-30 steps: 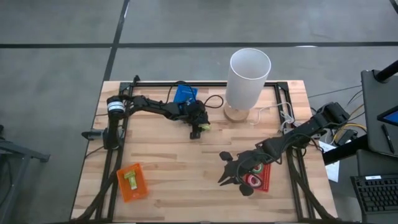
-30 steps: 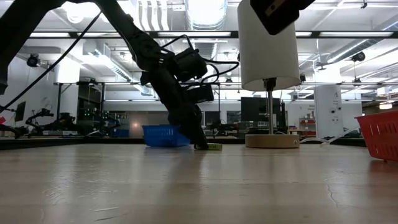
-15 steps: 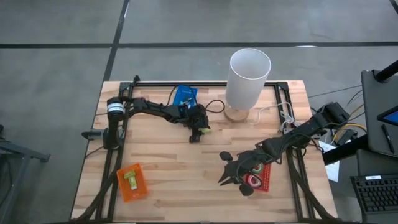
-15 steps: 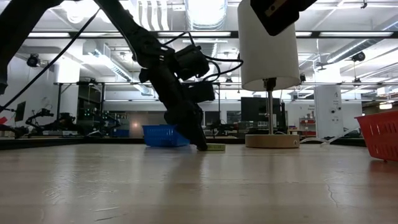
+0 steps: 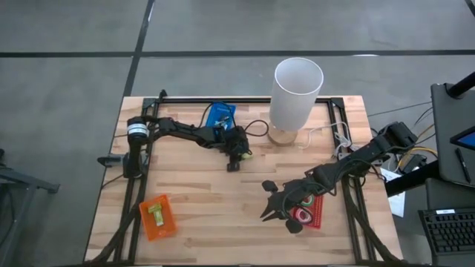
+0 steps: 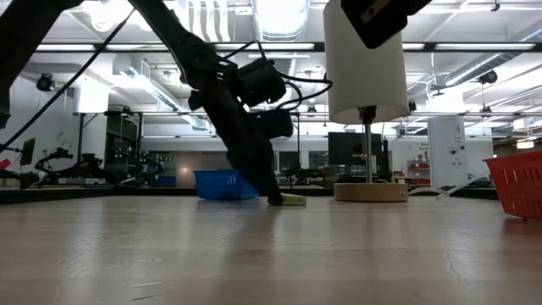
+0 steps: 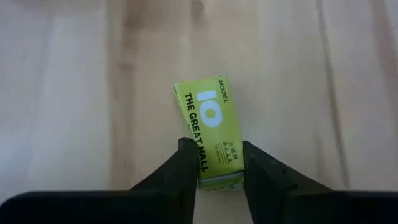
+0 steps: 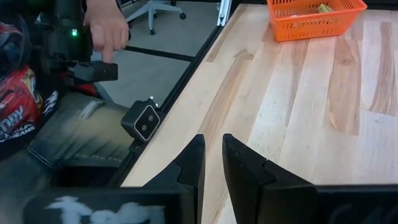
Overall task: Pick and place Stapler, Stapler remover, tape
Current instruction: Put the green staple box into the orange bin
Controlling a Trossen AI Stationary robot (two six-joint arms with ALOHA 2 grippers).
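Observation:
A small green staple box [image 7: 210,134], printed "MODEL 10", lies flat on the wooden table [image 5: 193,185] near the lamp; it also shows in the high view [image 5: 246,153] and low view [image 6: 295,201]. My left gripper [image 7: 221,163] stands over it, shut on its near end. My right gripper [image 5: 273,202] hovers shut and holding nothing beside the red tray [image 5: 318,215], which holds tape rolls [image 5: 302,215]. An orange tray [image 5: 158,217] holds a green item. A blue tray [image 5: 220,113] sits at the far edge. My left gripper pinches the green staple box at its near end [image 7: 219,177], one finger on each long side. The fingers [image 7: 185,163] slant down from the table's left and far side and lie along the box. The box rests flat on the table.
A white lamp [image 5: 297,89] on a round wooden base stands right of the left gripper, its cable running off to the right. In the right wrist view a person's hand [image 8: 106,25] and a small camera [image 8: 143,121] show beyond the table's edge. Bare wood lies mid-table.
My left arm has shifted a little over the green box, toward the table's near side. The box has stayed on the table. My right arm has kept still.

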